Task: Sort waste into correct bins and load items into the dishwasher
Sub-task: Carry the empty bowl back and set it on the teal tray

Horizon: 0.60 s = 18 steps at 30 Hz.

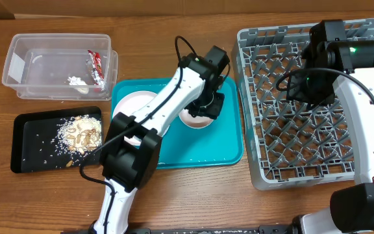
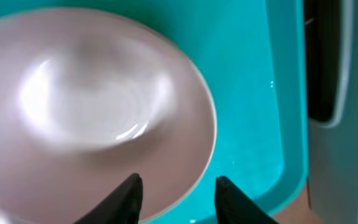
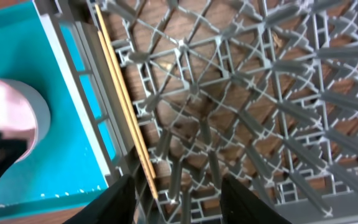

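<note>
My left gripper (image 1: pixel 202 109) is open over a small white bowl (image 1: pixel 195 121) on the teal tray (image 1: pixel 223 151). In the left wrist view its fingers (image 2: pixel 178 194) straddle the bowl's rim (image 2: pixel 104 106), one inside and one outside. A second white dish (image 1: pixel 134 104) sits at the tray's left. My right gripper (image 1: pixel 309 86) is open and empty above the grey dish rack (image 1: pixel 297 153). In the right wrist view its fingers (image 3: pixel 178 198) hang over the rack's pegs (image 3: pixel 241 106), and the wooden chopsticks (image 3: pixel 120 93) lie along the rack's left edge.
The clear tub (image 1: pixel 28 65) at the back left holds the red-and-silver wrapper (image 1: pixel 98 64) and the white tissue (image 1: pixel 76 80). The black tray (image 1: pixel 31 146) at the front left holds the beige food scraps (image 1: pixel 80 133). Wooden table all round.
</note>
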Each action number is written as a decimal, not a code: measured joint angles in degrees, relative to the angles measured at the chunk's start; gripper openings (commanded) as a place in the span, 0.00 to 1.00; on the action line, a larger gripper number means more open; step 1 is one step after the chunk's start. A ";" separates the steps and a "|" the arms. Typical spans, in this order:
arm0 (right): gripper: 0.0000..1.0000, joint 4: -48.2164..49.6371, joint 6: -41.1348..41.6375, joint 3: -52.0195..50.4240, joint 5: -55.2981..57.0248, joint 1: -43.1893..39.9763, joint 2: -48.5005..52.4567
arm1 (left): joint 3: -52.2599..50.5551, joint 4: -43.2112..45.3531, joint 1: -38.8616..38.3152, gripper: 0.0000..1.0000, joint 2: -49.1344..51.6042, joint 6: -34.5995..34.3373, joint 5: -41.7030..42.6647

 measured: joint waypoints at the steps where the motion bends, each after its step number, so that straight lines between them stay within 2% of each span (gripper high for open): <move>1: 0.51 0.57 -0.04 0.00 0.00 0.00 0.00 | 1.44 -1.44 0.50 0.43 -0.17 0.00 0.02; 5: 0.58 4.31 -0.22 0.02 -1.55 0.00 0.00 | 7.56 -7.02 3.65 0.46 -2.45 -0.20 -1.22; 12: 0.66 15.63 -0.17 2.38 -14.84 0.70 0.00 | 12.35 -12.61 15.06 0.56 -13.92 -3.41 -8.41; 15: 0.67 19.26 -1.01 2.60 -18.36 3.15 0.13 | 12.87 -14.12 21.79 0.71 -18.38 -5.29 -10.29; 17: 0.67 20.57 -1.64 2.69 -19.74 5.70 0.66 | 13.00 -14.95 26.49 0.89 -20.22 -6.43 -11.28; 18: 0.67 20.94 -1.84 2.69 -19.96 6.95 1.07 | 13.00 -15.26 28.35 0.92 -20.63 -7.13 -11.58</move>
